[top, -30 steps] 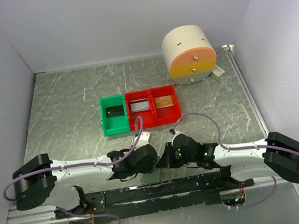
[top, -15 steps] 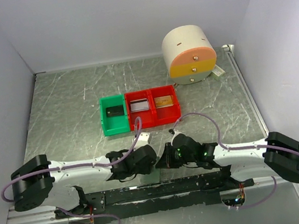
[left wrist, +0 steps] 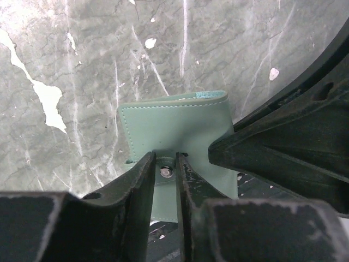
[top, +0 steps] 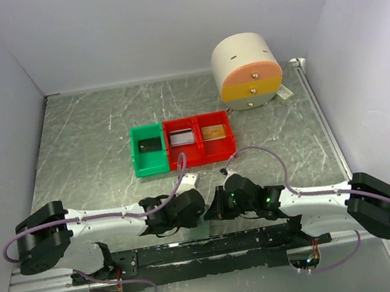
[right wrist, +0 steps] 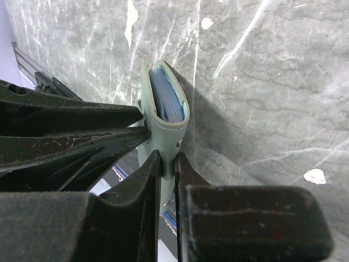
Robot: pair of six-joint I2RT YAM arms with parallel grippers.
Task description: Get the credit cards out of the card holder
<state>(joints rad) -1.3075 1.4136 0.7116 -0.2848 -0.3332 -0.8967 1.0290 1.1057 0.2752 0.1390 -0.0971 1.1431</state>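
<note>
One folded card holder (left wrist: 174, 123) is gripped between two grippers over the near edge of the tabletop (top: 90, 148). The left gripper (left wrist: 166, 159) is pinched on its snap flap and the right gripper (right wrist: 168, 161) is clamped on its edge. Farther back, one green bin (top: 152, 170) and two red bins (top: 204, 158) are lined up, with one gold-tan card (top: 214, 132) seen in the rightmost.
</note>
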